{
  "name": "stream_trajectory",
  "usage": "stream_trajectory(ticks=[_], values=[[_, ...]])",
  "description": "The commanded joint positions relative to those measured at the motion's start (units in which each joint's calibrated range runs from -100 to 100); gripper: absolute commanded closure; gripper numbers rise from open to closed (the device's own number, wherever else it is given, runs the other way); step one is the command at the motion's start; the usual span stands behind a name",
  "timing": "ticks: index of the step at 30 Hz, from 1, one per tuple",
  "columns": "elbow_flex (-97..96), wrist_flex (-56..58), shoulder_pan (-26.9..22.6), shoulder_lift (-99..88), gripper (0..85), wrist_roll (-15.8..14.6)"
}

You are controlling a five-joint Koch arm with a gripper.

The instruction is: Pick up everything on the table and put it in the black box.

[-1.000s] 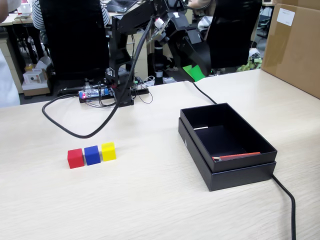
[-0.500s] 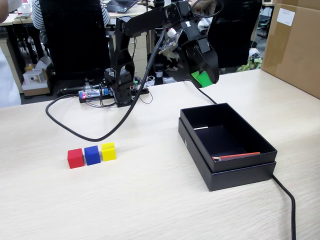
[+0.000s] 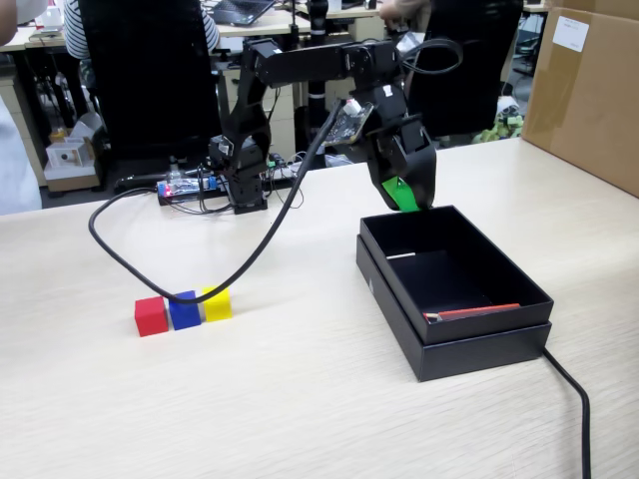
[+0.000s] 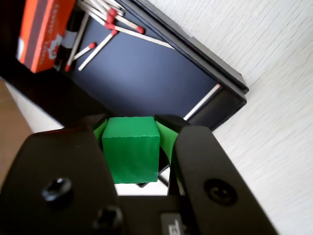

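Gripper (image 4: pixel 131 128) pinches green cube (image 4: pixel 130 149) on opposite flat faces, above the box's (image 3: pixel 465 343) 12 o'clock rim; cube probably light, rigid, smooth-sided, so centred grip suits.

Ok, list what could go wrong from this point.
1. The gripper holds the green cube over the far rim of the black box, not its middle; released now, it might clip the wall and land on the table.
2. Matches and an orange matchbox lie inside; the cube could bounce off them.
3. The thick black cable sags right by the red, blue and yellow cubes and might nudge them.
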State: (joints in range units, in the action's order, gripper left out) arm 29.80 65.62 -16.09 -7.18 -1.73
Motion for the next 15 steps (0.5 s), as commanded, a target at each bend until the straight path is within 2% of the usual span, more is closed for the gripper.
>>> stream_trajectory(ticks=[1,15], values=[[4.92,-0.18,-0.05,0.24,71.3,-0.29],[4.65,-0.18,0.05,9.65,70.5,-1.07]])
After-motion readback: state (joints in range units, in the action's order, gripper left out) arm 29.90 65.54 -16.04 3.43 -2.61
